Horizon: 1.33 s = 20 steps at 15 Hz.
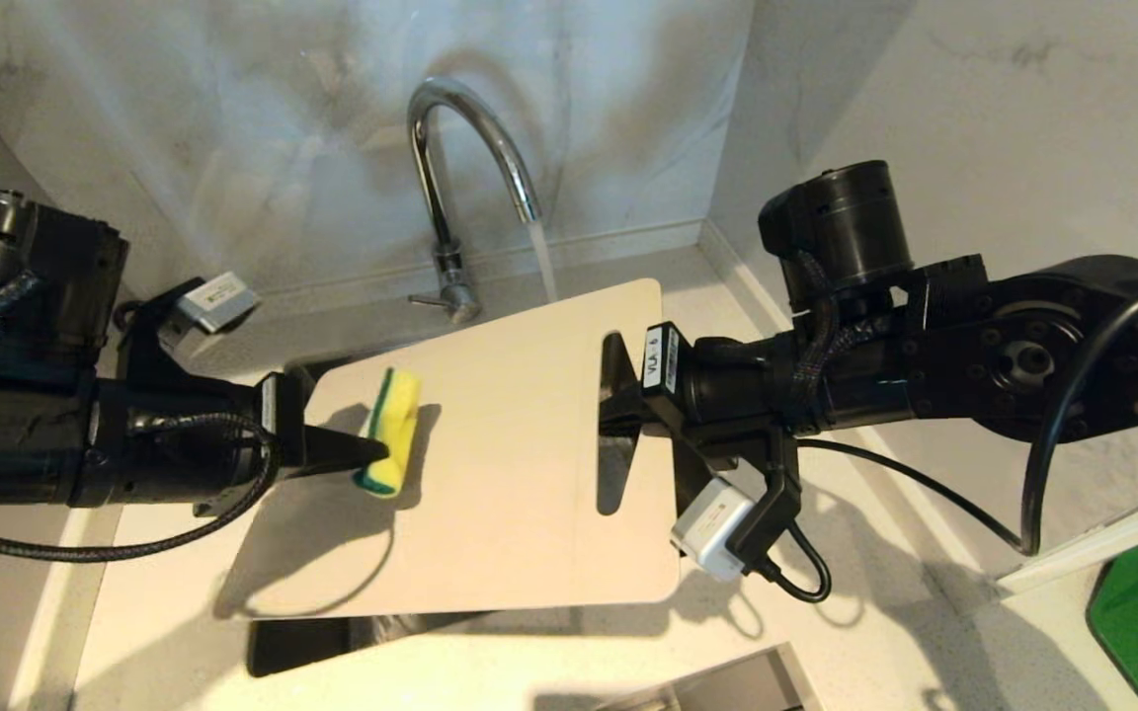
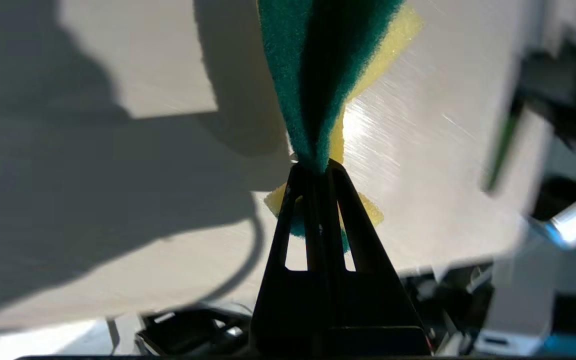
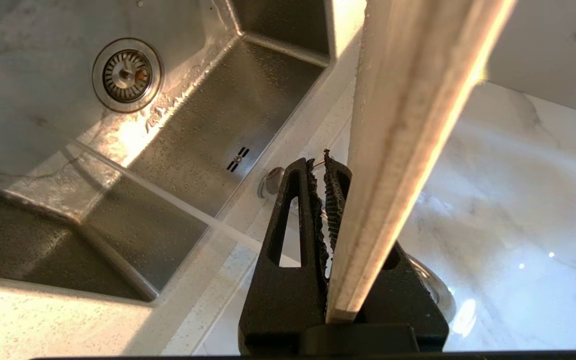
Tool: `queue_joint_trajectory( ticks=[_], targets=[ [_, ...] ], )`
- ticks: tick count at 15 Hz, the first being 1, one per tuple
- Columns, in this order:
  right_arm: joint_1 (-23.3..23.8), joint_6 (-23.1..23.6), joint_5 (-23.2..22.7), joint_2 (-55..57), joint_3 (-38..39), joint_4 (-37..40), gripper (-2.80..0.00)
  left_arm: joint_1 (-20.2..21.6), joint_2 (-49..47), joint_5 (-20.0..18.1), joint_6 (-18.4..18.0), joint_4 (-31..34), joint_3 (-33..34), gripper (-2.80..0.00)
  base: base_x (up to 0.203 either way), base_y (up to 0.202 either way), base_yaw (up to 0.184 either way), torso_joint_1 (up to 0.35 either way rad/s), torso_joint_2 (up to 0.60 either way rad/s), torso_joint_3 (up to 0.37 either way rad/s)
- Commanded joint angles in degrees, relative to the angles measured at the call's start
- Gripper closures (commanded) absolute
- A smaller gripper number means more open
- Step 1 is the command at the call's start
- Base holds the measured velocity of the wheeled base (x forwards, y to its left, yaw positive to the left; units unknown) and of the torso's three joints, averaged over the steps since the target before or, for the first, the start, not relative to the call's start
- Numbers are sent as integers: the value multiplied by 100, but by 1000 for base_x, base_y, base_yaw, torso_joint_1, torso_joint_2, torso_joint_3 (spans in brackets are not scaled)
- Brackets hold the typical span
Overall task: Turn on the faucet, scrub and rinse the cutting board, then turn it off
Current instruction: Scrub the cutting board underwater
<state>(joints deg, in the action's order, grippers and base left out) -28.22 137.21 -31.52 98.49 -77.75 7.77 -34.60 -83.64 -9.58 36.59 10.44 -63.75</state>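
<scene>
Cutting board (image 1: 510,444) fills the middle of the head view, a cream-white slab held tilted over the sink (image 3: 228,115), its handle slot toward the right of the frame. At the lower right of the frame a small white camera block hangs under my right wrist, and a green patch shows at the far right edge. My right gripper (image 1: 618,395) comes in from the right and is clamped on the cutting board at the slot end; in the right wrist view its ridged fingers (image 3: 335,195) lie along the board's thin edge, pressed nearly together. My left gripper (image 1: 386,454) reaches in from the left of the frame, its fingers squeezed tight on a yellow and green sponge (image 1: 391,430), which stands on edge against the board's left half. In the left wrist view the sponge is pinched so hard that it flares out beyond my fingertips. Farther back, at the upper middle of the frame, the faucet (image 1: 460,158) arches from the counter by the marble wall (image 1: 263,118), and a stream of water (image 1: 541,259) runs from its spout down behind the board into the sink.
</scene>
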Motion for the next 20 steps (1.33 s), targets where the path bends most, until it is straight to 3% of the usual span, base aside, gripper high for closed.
queue_joint_trajectory(
  ticks=[1, 2, 6, 11, 14, 16, 20],
  targets=[
    [1, 78, -20, 62, -24, 6, 0, -966, 82, 408, 208, 121, -207, 0, 0, 0, 0, 0, 0, 0],
    [1, 78, -20, 74, -38, 6, 0, -1155, 88, 574, 296, 155, -233, 0, 0, 0, 0, 0, 0, 0],
    [1, 52, -19, 93, -46, 6, 0, -1599, 6, 632, 436, 153, -156, 0, 0, 0, 0, 0, 0, 0],
    [1, 29, -20, 85, -179, 6, 0, -1723, -355, 702, 436, -415, 235, 0, 0, 0, 0, 0, 0, 0],
    [19, -133, -20, 56, -182, -3, 0, -1706, -364, 868, 428, -577, 382, 0, 0, 0, 0, 0, 0, 0],
    [19, -185, -20, 56, -222, -3, 0, -1579, -338, 1293, 435, -579, 536, 0, 0, 0, 0, 0, 0, 0],
    [19, -194, -20, 21, -235, -3, 0, -1202, -195, 1321, 453, -670, 1098, 0, 0, 0, 0, 0, 0, 0]
  ],
)
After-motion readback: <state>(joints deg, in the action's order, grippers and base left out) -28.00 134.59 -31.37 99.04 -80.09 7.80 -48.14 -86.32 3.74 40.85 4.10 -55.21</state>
